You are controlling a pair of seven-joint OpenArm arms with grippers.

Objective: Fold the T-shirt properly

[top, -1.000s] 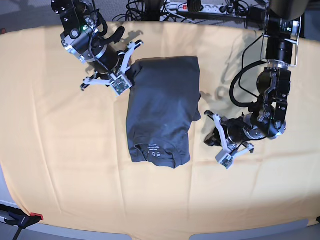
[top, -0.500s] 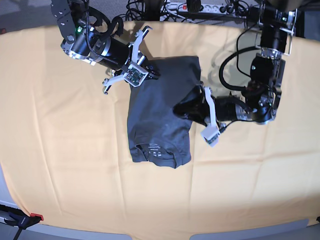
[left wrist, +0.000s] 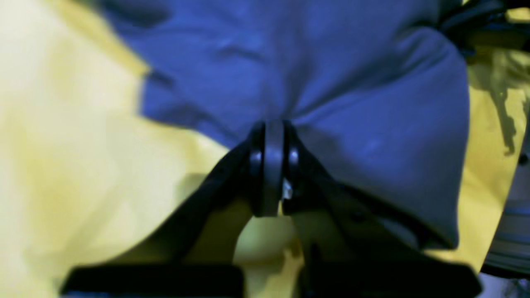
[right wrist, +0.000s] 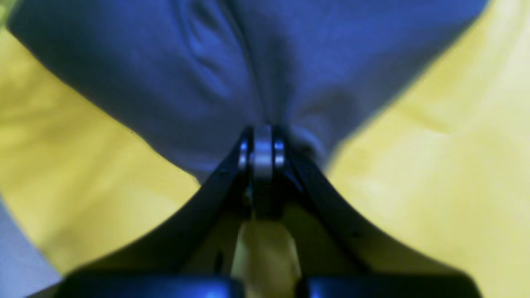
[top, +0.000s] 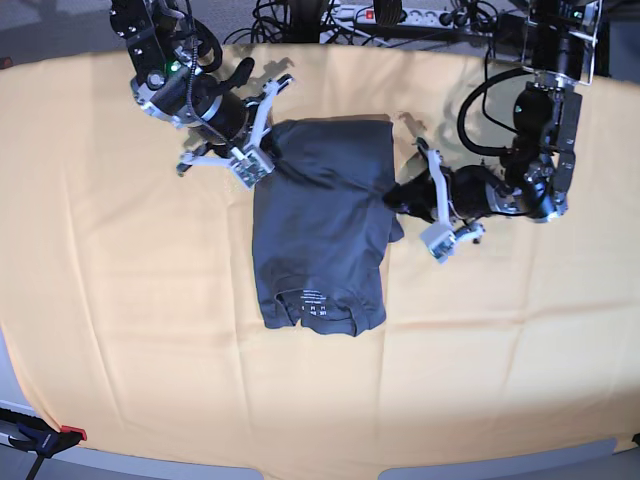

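The dark grey T-shirt (top: 320, 230) lies folded into a narrow upright rectangle on the yellow cloth, collar label at the near end. My right gripper (top: 268, 152) is at its far left corner. In the right wrist view that gripper (right wrist: 261, 130) is shut, and the T-shirt (right wrist: 207, 62) fabric puckers into its tips. My left gripper (top: 393, 197) is at the shirt's right edge. In the left wrist view it (left wrist: 271, 124) is shut too, with T-shirt (left wrist: 331, 74) folds converging on its tips.
A yellow cloth (top: 120, 300) covers the whole table. A power strip and tangled cables (top: 400, 15) lie behind the far edge. A red clamp (top: 68, 434) sits at the near left corner, by the table's front edge.
My left gripper came in from the right, reached over the shirt's middle, then drew back to its right edge. My right gripper swung over the far left corner and back.
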